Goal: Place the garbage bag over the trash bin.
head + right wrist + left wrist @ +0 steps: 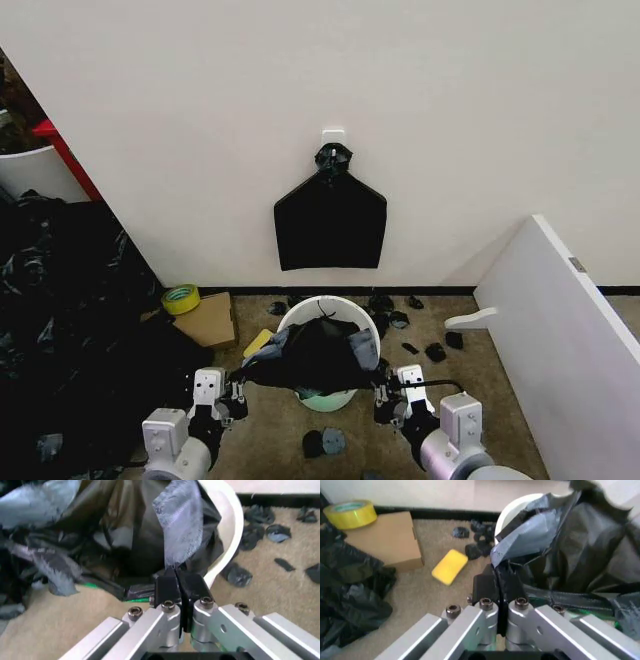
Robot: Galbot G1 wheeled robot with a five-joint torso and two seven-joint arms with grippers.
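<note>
1. Both tools are sitting closest to the head camera, low in the view, one on each side of the trash bin.
2. Left tool is pinching tight on the left edge of the garbage bag; in the left wrist view the left tool's fingers are closed with black film caught between them.
3. Right tool is doing the same on the bag's right edge; in the right wrist view its fingers are shut on a strip of film just beside the white rim.
4. Garbage bag is hanging stretched between the two tools, draped over the near side of the bin and its mouth; the far rim is showing bare white.
5. Bin is standing upright on the carpet floor by the wall, black scraps scattered around it, a cardboard box and yellow tape roll off to its left.
6. Step in hand, as I judge it: spreading the bag mouth over the bin, partly done.
7. Next move probably calls for carrying both edges forward and down past the far rim while keeping the film taut; the thin plastic could slip out or snag on the rim.
</note>
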